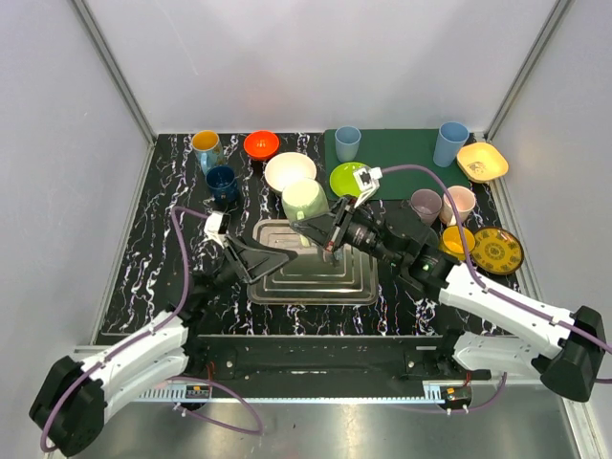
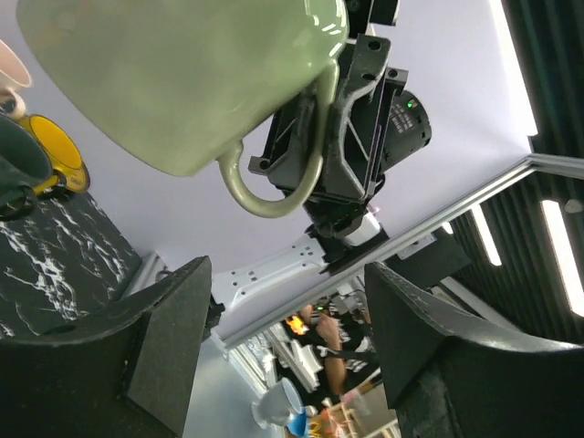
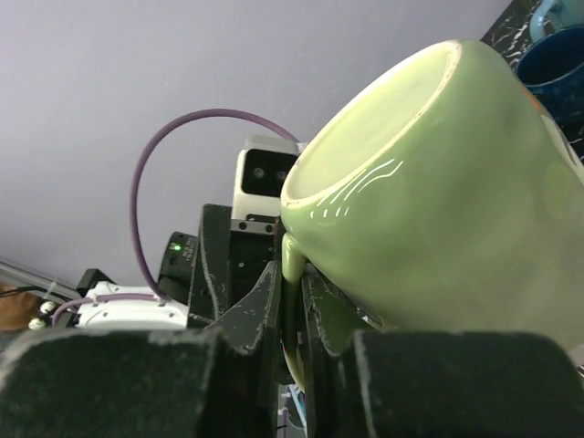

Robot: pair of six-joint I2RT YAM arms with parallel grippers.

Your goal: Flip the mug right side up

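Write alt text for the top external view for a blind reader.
The right arm's fingers hold a pale green ceramic mug by its handle over a stepped metal tray; the left arm's fingers are open beside it. Cups, bowls and plates line the far side of the black marbled table.

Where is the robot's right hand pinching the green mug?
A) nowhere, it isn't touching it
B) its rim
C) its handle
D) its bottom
C: the right gripper has its two fingers squeezed shut on the thin handle of the green mug, holding it up in the air.
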